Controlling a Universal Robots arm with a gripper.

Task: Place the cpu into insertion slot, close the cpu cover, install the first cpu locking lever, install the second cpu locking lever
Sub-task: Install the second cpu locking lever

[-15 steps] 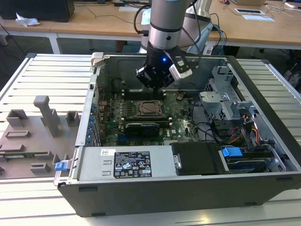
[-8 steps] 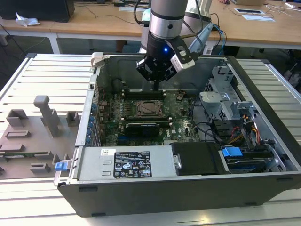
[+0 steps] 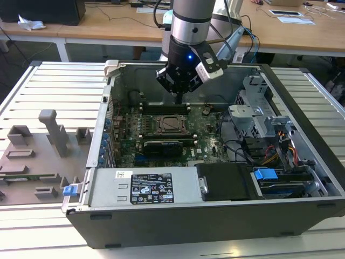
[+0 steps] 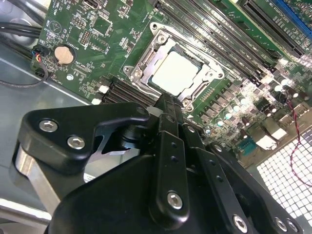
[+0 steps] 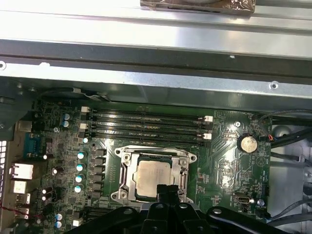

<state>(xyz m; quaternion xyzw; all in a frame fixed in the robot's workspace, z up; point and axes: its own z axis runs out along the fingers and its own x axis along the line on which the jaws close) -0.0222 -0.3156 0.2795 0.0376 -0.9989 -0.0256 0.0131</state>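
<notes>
Already the cpu lies in the slot on the green board, with the cover flat around it. The gripper, fingers pressed together and holding nothing, hangs just over the slot's edge inside the case.

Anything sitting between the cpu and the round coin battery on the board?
In the first wrist view, the cpu cover's metal frame, then green board with small components, lie between the cpu and the coin battery.
</notes>
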